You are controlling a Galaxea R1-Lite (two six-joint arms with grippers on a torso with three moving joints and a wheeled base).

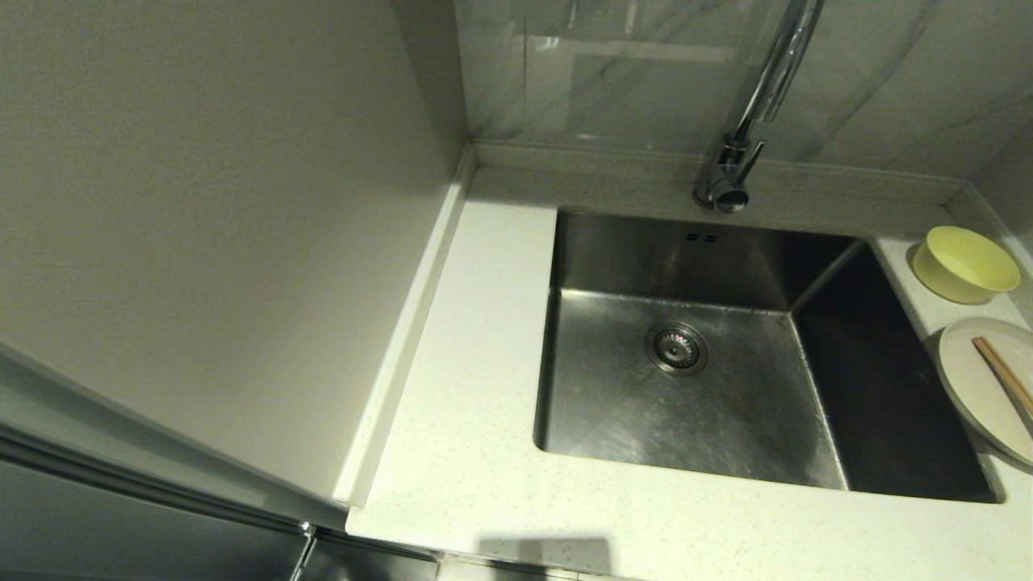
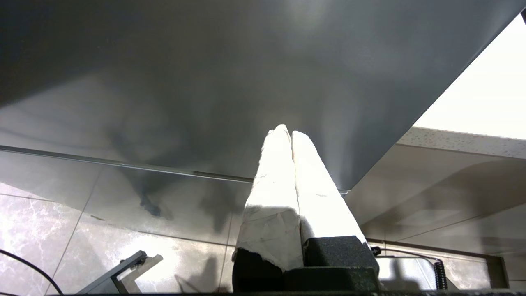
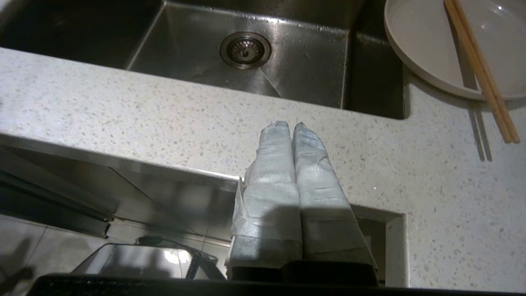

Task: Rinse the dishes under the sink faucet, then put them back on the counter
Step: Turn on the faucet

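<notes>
A pale yellow-green bowl (image 1: 966,263) sits on the white speckled counter (image 1: 476,403) at the sink's far right corner. Nearer me on the right lies the off-white plate (image 1: 984,383) (image 3: 431,45) with brown chopsticks (image 1: 1005,375) (image 3: 478,70) across it. The chrome faucet (image 1: 754,105) rises behind the steel sink (image 1: 726,403) (image 3: 287,61), which holds only its drain (image 1: 676,348). My right gripper (image 3: 289,125) is shut and empty, low before the counter's front edge. My left gripper (image 2: 287,132) is shut and empty, below a dark grey panel. Neither arm shows in the head view.
A tall pale wall panel (image 1: 202,242) borders the counter on the left. A marble backsplash (image 1: 646,73) rises behind the faucet. Glossy floor tiles (image 2: 82,230) lie below the left gripper, and a cupboard recess (image 3: 372,230) opens under the counter.
</notes>
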